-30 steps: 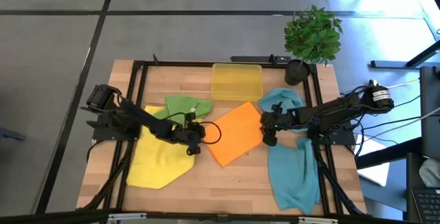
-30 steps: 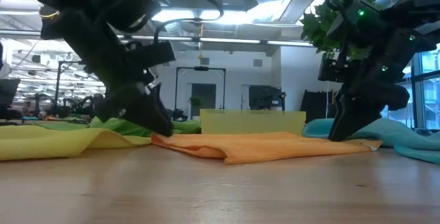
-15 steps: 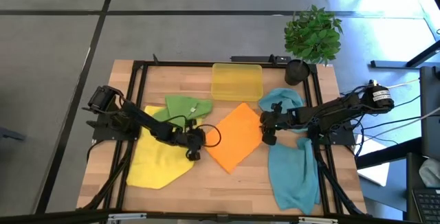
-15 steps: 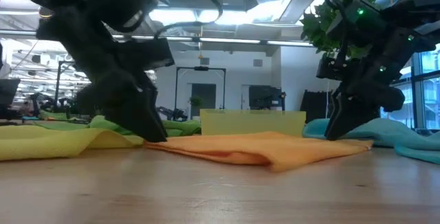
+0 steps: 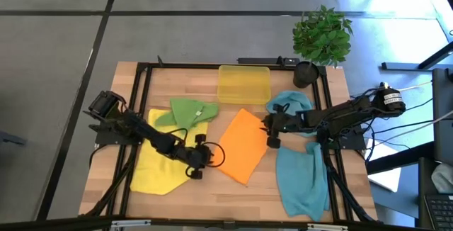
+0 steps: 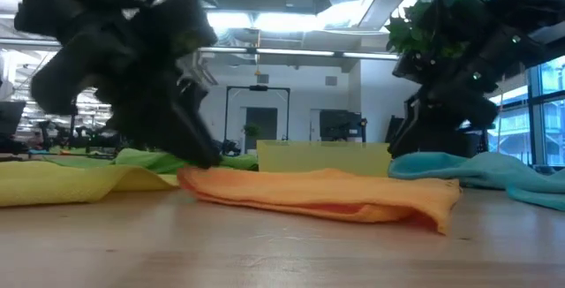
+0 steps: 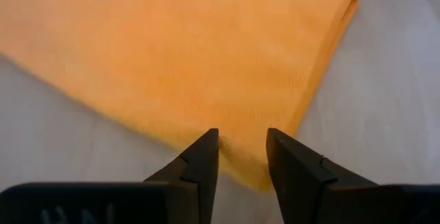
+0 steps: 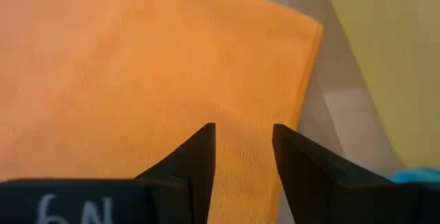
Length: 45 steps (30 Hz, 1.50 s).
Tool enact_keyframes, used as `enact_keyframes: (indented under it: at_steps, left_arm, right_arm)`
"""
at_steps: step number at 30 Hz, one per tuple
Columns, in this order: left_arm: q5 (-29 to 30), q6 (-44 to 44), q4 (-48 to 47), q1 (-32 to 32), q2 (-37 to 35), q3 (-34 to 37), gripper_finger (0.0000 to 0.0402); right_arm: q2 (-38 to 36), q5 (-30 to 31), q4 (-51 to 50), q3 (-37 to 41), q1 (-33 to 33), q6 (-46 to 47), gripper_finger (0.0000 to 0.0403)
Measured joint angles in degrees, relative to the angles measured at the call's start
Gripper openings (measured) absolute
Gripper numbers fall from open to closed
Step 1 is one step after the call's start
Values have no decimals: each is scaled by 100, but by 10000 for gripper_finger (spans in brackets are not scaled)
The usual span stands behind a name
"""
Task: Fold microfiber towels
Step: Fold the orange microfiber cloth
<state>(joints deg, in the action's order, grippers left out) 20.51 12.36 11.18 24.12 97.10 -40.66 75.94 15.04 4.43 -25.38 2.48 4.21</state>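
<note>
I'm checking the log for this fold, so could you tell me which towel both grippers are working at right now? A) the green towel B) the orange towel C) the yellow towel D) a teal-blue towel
B: the left gripper and right gripper sit at opposite edges of the orange towel, and both wrist views show orange cloth between their fingers.

The high view looks straight down on the whole surface [image 5: 233, 192], the low view skims level across it, and both wrist views sit close over the orange towel [image 5: 243, 146], which all four share.
</note>
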Motion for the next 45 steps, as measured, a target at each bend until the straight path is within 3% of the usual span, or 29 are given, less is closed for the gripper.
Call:
enact_keyframes:
  at_steps: [7, 11, 17, 23, 31, 37, 42, 45]
  left_arm:
    - [987, -813, -17, -81, -66, -258, 114]
    - [1210, -537, -604, -331, -66, -254, 114]
    - [1044, 472, -1591, -661, -66, -247, 114]
    - [210, 562, -1311, -603, 96, -248, 114]
    - [113, 533, -476, -381, 672, -273, 113]
    - [-201, -24, 140, -304, 722, -284, 113]
    - [-819, -505, -95, -224, 734, -530, 114]
    - [-674, -773, -941, -102, 608, -790, 114]
  right_arm:
    - [-2, -932, -146, -105, 297, 502, 147]
    - [-2, -1076, -790, -103, 439, 1182, 147]
    - [0, -1068, -1723, -103, 575, 1958, 147]
    - [0, -782, -1905, -103, 557, 2313, 147]
    - [2, -269, -1502, -99, 89, 1709, 147]
    - [2, -246, -725, -96, -426, 622, 147]
    - [2, -244, -24, -96, -721, -28, 147]
    - [2, -245, 46, -96, -741, -157, 147]
